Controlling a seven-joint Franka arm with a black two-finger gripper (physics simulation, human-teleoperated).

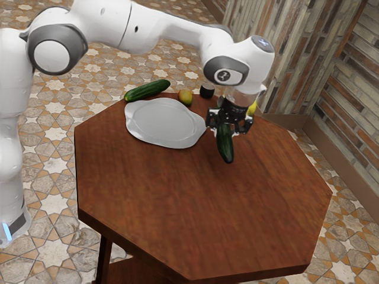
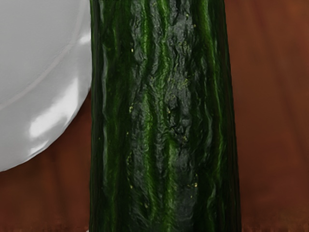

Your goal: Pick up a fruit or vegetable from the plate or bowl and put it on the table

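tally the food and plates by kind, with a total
Cucumbers: 2 (one at the gripper, one beyond the plate)
Plates: 1
Round yellow-green fruit: 1
Total: 4, leaving out a yellow thing partly hidden by the gripper, whose kind I can't tell

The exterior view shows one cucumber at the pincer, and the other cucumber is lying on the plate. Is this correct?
Not fully: the exterior view shows the other cucumber outside the plate, past its rim. One cucumber is indeed at the pincer.
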